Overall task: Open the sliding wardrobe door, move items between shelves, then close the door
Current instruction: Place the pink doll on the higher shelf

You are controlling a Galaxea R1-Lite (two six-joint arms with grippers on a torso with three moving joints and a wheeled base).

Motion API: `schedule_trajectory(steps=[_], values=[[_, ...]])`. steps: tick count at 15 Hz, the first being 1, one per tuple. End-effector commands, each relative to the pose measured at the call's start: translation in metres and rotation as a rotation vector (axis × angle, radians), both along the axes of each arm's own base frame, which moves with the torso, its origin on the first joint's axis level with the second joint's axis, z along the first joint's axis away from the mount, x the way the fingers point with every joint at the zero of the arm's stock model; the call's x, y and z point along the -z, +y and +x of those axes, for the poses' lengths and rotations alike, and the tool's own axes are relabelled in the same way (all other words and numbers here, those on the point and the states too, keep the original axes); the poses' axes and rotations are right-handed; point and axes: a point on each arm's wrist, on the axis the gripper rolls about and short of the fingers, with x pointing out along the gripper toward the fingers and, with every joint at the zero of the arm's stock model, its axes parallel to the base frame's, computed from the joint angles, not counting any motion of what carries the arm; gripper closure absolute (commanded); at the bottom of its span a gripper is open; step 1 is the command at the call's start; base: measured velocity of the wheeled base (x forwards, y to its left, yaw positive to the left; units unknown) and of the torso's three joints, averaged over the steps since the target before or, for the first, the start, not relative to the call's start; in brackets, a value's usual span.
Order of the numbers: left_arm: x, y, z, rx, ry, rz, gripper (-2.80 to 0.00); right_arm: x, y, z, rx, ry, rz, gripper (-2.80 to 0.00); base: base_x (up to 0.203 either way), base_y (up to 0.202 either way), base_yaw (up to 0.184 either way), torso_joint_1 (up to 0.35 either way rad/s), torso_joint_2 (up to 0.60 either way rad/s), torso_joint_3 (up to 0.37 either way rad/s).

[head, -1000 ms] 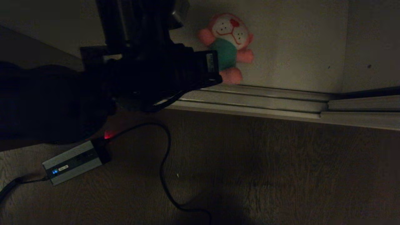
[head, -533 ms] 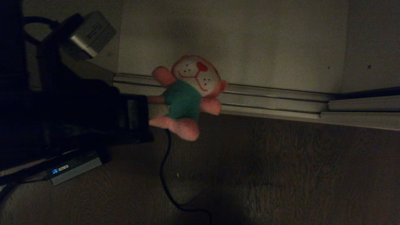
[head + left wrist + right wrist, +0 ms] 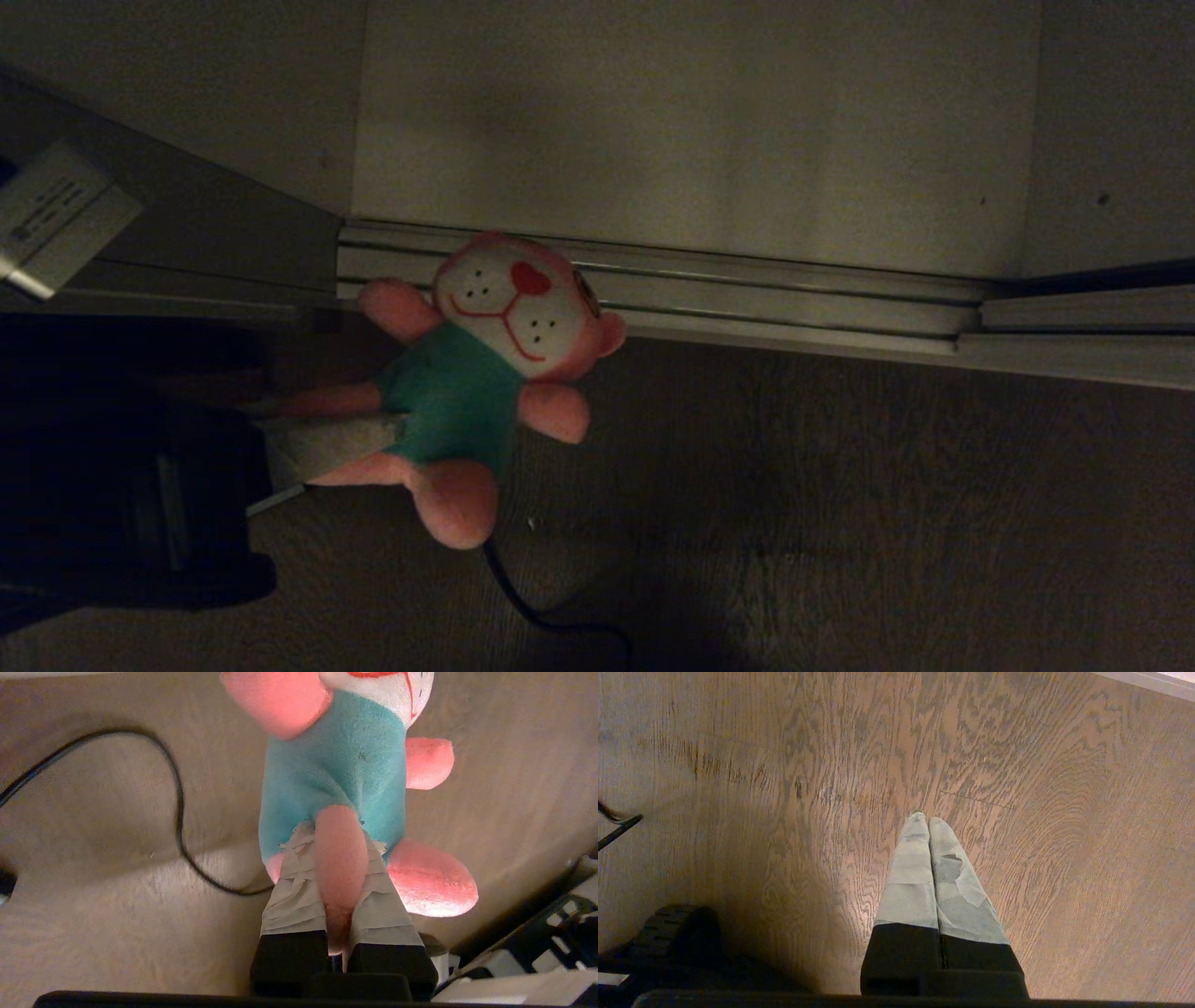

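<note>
Pink plush toy with a white face, red nose and teal shirt (image 3: 476, 383) has left the off-white bottom shelf board (image 3: 691, 121), where it lay a second ago, and now hangs out over the brown wood-grain floor (image 3: 840, 523), carried by the left pincer (image 3: 327, 446), whose tape-wrapped fingers (image 3: 299, 891) are clenched on one pink limb, as the left wrist view shows plainly. That reads as the pick being done and the carry over the floor under way; the placing is still to come. The toy's head overlaps the ribbed pale metal floor track (image 3: 794, 299) from the near side, so it looks clear of that edge. A black cable (image 3: 523, 607) loops on the floor just beneath the toy. To the right the floor lies open for swinging. The right pincer (image 3: 928, 822) hangs parked over bare floor, fingers pressed together and empty.
</note>
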Motion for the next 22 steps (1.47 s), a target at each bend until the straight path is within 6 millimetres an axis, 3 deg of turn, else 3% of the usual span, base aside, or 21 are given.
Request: schedule_trajectory(steps=[1,7,12,17,22], values=[[0.006,0.013,-0.006,-0.039,-0.002,-0.004,0.0,0.0,0.0,0.0,-0.001,-0.002,-0.001,0.0,0.0,0.0,0.0,0.0,0.0,0.0],[0.005,0.049,-0.008,-0.1,-0.048,0.025,0.0,0.0,0.0,0.0,-0.001,-0.003,-0.001,0.0,0.0,0.0,0.0,0.0,0.0,0.0],[0.004,0.076,-0.043,-0.139,-0.058,0.007,0.0,0.0,0.0,0.0,-0.001,-0.004,-0.001,0.0,0.0,0.0,0.0,0.0,0.0,0.0],[0.015,0.085,-0.082,-0.127,-0.021,-0.012,0.0,0.0,0.0,0.0,-0.001,-0.004,-0.001,0.0,0.0,0.0,0.0,0.0,0.0,0.0],[0.024,0.087,-0.108,-0.172,-0.03,-0.027,0.0,0.0,0.0,0.0,-0.001,-0.002,-0.001,0.0,0.0,0.0,0.0,0.0,0.0,0.0]])
